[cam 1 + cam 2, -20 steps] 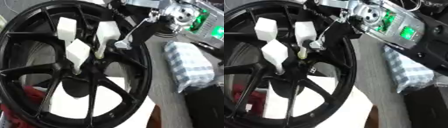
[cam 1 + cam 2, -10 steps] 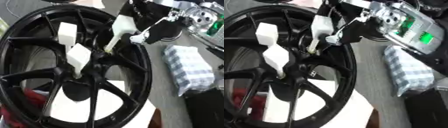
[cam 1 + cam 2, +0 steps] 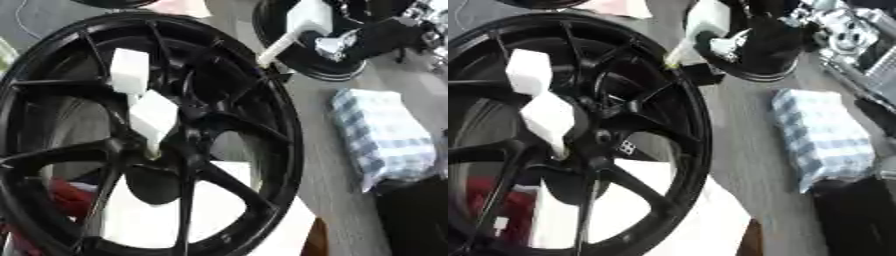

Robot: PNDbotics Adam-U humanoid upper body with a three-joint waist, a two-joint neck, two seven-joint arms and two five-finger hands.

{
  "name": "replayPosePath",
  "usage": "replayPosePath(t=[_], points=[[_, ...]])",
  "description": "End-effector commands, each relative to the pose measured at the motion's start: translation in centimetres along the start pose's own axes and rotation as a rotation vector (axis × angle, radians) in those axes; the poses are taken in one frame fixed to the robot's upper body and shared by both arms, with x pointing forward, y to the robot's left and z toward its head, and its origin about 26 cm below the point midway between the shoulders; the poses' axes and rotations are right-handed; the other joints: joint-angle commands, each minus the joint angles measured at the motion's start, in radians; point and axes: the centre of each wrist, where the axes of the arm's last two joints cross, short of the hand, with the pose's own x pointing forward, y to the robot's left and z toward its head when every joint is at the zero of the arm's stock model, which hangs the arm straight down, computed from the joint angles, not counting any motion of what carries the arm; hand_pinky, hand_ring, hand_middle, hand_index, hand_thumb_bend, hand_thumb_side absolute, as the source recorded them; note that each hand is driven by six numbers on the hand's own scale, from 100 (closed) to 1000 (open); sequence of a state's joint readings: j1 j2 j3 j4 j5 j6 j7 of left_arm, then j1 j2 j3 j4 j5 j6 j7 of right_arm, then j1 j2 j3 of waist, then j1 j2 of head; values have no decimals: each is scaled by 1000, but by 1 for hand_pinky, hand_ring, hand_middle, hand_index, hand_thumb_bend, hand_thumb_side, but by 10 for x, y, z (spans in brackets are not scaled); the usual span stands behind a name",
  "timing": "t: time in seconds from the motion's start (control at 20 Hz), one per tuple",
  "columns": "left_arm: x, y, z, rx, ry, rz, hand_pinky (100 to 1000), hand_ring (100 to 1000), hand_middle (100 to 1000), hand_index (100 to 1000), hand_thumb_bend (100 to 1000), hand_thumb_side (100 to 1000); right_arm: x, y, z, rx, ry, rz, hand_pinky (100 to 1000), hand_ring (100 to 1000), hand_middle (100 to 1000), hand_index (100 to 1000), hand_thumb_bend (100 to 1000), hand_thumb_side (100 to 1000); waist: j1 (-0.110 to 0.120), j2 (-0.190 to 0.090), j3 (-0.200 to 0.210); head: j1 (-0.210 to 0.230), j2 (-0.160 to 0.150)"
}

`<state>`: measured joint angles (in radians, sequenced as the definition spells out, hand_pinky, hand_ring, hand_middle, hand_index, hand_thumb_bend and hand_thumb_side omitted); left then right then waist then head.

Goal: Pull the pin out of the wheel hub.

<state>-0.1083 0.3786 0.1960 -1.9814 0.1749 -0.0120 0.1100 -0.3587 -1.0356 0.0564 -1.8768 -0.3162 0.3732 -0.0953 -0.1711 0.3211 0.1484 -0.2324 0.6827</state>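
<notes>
Two white block-headed pins [image 3: 131, 72] stand in the black spoked wheel hub [image 3: 197, 132]. One more white pin [image 3: 302, 22] is pinched by the right hand [image 3: 367, 37], clear of the rim.

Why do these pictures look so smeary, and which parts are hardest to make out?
Left eye view: soft all over; the right hand and the white pin it holds are smeared, the wheel spokes have fuzzy edges. Right eye view: the same blur; the checked cloth pattern runs together, and the wheel's black surfaces show little detail.

White pin [image 3: 297, 27] lifted clear; black wheel hub [image 3: 149, 135] (two pins remain).
</notes>
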Motion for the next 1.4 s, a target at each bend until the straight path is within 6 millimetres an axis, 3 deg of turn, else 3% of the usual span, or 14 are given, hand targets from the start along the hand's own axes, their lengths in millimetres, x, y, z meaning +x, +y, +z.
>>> replayPosePath(t=[0.05,0.35,0.6,0.7,0.75,0.8,0.85,0.95,1.15,1.2,1.25,1.4], points=[[6,4,-1,12,-27,-20,908,588,514,722,100,780,-24,-23,2,-165,111,25,643,583,366,469,104,100,7,-17,-2,11,-12],[7,2,-2,-2,-31,-8,908,589,514,722,100,779,-96,-45,27,-391,288,59,646,595,378,481,100,100,13,-19,15,-8,-13],[8,0,-4,-15,-36,0,908,589,515,722,100,780,-134,-67,51,-548,361,72,669,637,443,542,100,100,12,-15,29,-20,-18],[8,0,-4,-17,-36,2,908,589,515,722,100,780,-139,-69,53,-561,368,75,669,637,443,542,100,100,11,-15,30,-21,-19],[8,0,-4,-17,-36,2,909,589,515,722,100,781,-143,-69,55,-558,385,79,713,759,626,706,110,100,10,-15,32,-21,-20],[8,0,-4,-17,-36,3,909,589,515,722,100,781,-148,-69,57,-550,408,88,736,807,717,750,100,100,9,-15,34,-21,-20],[8,0,-4,-18,-35,3,909,589,515,722,100,782,-153,-70,59,-537,433,100,765,865,788,786,100,100,8,-15,36,-22,-20],[8,0,-4,-18,-35,4,909,590,515,722,100,783,-161,-73,61,-520,479,124,808,949,845,837,100,100,6,-16,39,-22,-20],[8,-1,-4,-21,-32,5,910,590,515,723,100,785,-165,-77,61,-523,519,161,800,940,834,839,117,100,3,-16,42,-22,-19],[8,-1,-4,-22,-32,5,910,591,515,723,100,786,-161,-78,59,-534,501,157,775,907,815,816,423,100,3,-17,43,-23,-18],[8,-1,-5,-24,-33,5,910,591,515,723,100,786,-156,-79,56,-551,470,145,760,875,777,788,394,272,3,-17,43,-23,-19],[9,-1,-5,-28,-35,6,910,591,515,722,100,785,-143,-76,49,-591,371,98,733,806,703,750,313,364,3,-17,46,-26,-20]])
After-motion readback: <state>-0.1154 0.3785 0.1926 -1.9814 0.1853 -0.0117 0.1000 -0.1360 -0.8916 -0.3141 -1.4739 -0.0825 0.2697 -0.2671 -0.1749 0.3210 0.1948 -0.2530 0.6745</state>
